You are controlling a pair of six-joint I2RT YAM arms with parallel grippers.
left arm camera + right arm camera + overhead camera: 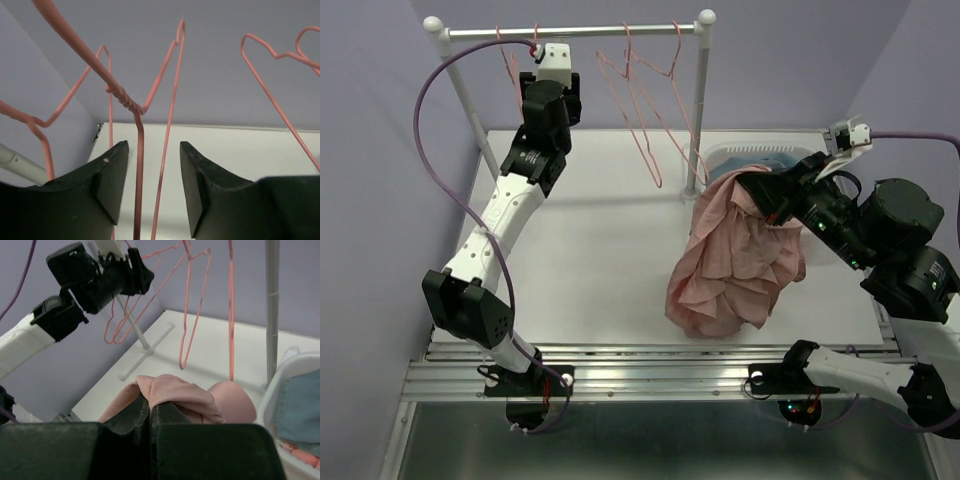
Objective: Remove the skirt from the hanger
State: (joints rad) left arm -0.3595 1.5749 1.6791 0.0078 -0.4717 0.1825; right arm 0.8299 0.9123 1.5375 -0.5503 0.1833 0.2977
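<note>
The left arm (505,215) was raised steeply from its base at the near-left corner, folded at the elbow just above the table's near edge, with the forearm stretched up and away to the left end of the rail (610,31). The left gripper (152,146) was held there with its fingers (112,175) parted, and the twisted neck of a pink wire hanger (138,140) was seen passing between them; whether either pad touched the wire could not be told. A purple cable (430,110) was looped from the wrist down to the base.

The right arm (900,250) was bent back on itself at the far right, its forearm turned leftward over the table (600,250). The right gripper (151,407) was clamped tight on a fold of the skirt (735,260), beside the rack's right post. The skirt was hung from that grip (its top edge bunched over the closed fingers), draped downward, and its lower tiers were hanging free above the table in front of the white basket (280,385). A blue-grey garment (300,405) was lying in the basket. Further hangers (645,100) were left as bare wire on the rail, apart from the skirt.
</note>
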